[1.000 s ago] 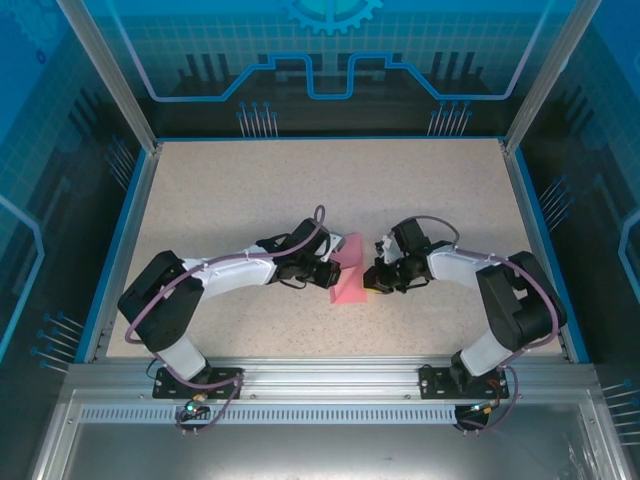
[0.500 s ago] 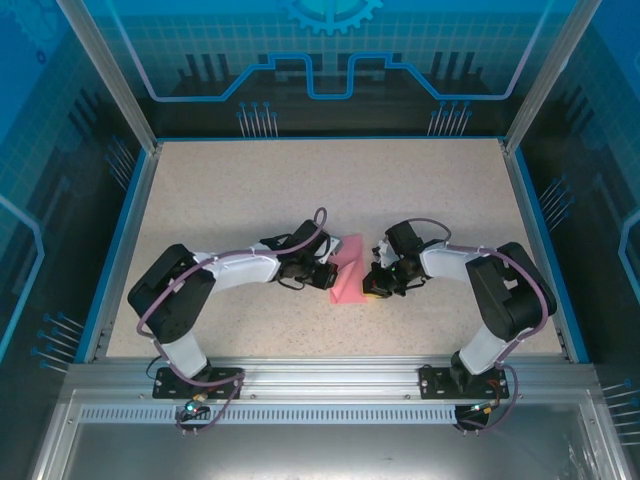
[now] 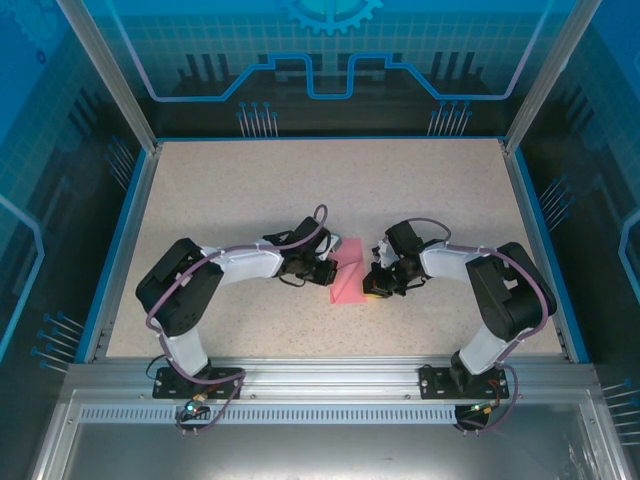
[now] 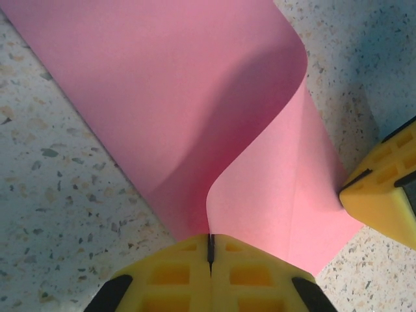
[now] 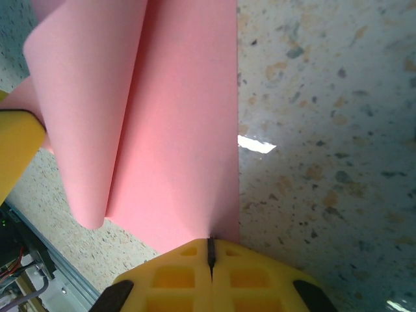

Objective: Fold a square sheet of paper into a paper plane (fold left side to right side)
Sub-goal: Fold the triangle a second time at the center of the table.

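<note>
On the speckled table (image 3: 250,200), the square sheet of paper (image 3: 348,275) lies at the centre, its left side curled over rightwards mid-fold. The left gripper (image 4: 210,250) grasps that lifted edge. The right gripper (image 5: 210,250), clenched, seemingly pins the right edge. The next move probably calls for aligning the edges, then pressing the crease.

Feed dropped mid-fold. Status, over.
Left gripper shut on square sheet of paper, edge curled up. Right gripper shut, tips at sheet's right edge. Nothing in the way.

Pink paper (image 4: 162,97), yellow fingers (image 4: 170,281), speckled beige table (image 4: 52,195)
</note>
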`<action>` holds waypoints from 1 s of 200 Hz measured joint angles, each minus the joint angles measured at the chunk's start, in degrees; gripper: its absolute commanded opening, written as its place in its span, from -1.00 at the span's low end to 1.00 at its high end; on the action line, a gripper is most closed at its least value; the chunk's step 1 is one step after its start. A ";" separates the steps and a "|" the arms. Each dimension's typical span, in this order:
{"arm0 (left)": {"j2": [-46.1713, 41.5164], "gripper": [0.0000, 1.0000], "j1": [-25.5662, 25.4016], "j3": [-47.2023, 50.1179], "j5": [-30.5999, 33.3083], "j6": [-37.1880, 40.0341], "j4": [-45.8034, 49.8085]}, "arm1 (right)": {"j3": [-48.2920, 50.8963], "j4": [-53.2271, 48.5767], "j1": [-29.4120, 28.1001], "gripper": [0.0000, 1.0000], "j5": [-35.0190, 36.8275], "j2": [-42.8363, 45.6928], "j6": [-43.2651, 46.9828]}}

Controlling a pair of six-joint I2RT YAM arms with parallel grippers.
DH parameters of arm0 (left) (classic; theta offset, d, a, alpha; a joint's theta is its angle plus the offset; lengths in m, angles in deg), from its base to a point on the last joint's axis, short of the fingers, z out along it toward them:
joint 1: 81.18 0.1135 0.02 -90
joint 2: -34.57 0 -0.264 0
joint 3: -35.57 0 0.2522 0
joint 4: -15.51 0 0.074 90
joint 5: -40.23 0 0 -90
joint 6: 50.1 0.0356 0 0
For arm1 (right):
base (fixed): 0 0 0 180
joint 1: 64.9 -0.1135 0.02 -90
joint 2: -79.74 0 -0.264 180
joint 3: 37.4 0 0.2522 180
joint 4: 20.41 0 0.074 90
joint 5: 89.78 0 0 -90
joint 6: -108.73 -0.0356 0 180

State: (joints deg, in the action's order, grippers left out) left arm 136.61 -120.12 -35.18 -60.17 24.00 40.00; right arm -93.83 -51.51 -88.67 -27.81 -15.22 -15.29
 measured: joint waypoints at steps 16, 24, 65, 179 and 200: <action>0.79 -1.00 0.07 -0.52 0.00 0.02 -0.07 | 0.00 -0.02 0.00 -0.90 0.02 0.00 0.04; 1.18 -1.00 0.11 -0.79 0.00 0.11 -0.09 | 0.00 -0.02 0.00 -0.90 0.02 0.00 0.04; 2.56 -1.00 0.15 -1.51 0.00 1.07 -0.04 | -0.04 -0.15 0.00 -0.89 0.02 0.00 0.26; 3.32 -1.00 0.15 -2.60 0.02 1.49 0.22 | -0.09 -0.20 -0.20 -0.88 0.22 0.00 0.66; 3.39 -1.00 0.15 -2.60 0.02 1.49 0.35 | -0.09 -0.20 -0.20 -0.87 0.22 0.00 0.66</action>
State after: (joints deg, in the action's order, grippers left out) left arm 139.99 -119.96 -37.78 -60.14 25.49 40.35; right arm -93.92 -51.71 -88.86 -27.59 -15.22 -14.64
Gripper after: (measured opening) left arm 0.046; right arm 0.064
